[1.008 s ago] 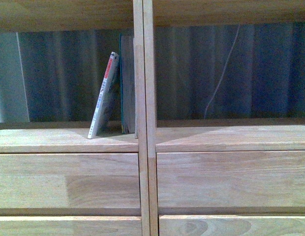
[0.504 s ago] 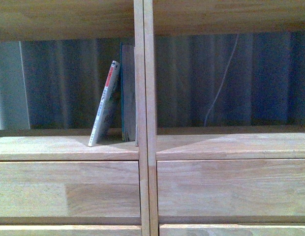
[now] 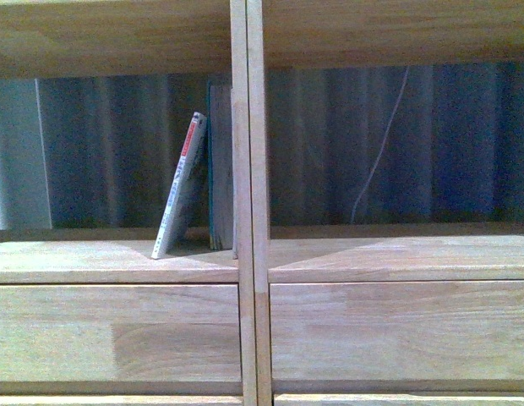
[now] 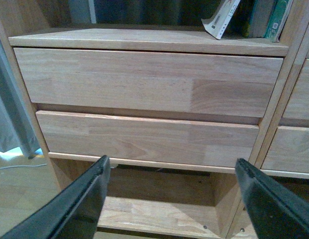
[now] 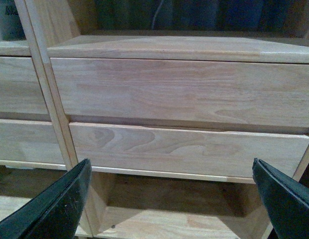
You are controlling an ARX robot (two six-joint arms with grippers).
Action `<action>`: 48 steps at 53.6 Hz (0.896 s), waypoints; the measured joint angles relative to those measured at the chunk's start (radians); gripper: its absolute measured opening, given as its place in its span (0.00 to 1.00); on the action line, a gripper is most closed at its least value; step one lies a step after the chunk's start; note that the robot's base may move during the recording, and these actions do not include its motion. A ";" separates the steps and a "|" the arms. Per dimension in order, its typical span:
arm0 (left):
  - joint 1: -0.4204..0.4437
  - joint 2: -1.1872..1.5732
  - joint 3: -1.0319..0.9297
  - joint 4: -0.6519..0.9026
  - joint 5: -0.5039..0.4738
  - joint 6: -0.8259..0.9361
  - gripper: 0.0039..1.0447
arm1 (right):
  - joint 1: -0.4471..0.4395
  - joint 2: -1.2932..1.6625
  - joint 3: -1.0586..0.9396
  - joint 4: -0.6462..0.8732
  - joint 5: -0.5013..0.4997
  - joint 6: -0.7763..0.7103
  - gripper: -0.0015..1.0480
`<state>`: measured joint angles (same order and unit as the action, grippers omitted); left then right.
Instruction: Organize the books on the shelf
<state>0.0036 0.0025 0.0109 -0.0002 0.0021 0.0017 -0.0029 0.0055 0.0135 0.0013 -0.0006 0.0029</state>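
Observation:
The light wood shelf [image 3: 248, 254] fills the front view. In its left cubby the small pale paperback [image 3: 181, 186] with a red-and-white spine leans to the right against the taller book [image 3: 218, 161] with a teal edge, which stands upright against the centre divider. Both books [image 4: 244, 17] show at the far edge of the left wrist view. My left gripper [image 4: 172, 196] is open and empty, low in front of the left drawer fronts [image 4: 144, 109]. My right gripper [image 5: 172, 199] is open and empty before the right drawer fronts [image 5: 184, 114]. Neither arm shows in the front view.
A dark curtain [image 3: 397, 144] with a thin white cord [image 3: 376, 152] hangs behind the open-backed cubbies. The right cubby [image 3: 397, 249] holds nothing. Below the drawers are low cubbies [image 4: 154, 209]. Pale curtain and wood floor [image 4: 15, 189] lie beside the shelf.
The whole shelf has slid downward in the front view, so the camera has risen or tilted up slightly. The books keep their pose.

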 joint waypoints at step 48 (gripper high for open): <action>0.000 0.000 0.000 0.000 0.000 0.000 0.93 | 0.000 0.000 0.000 0.000 0.000 0.000 0.93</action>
<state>0.0036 0.0025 0.0109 -0.0002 0.0021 0.0021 -0.0029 0.0055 0.0135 0.0013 -0.0002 0.0029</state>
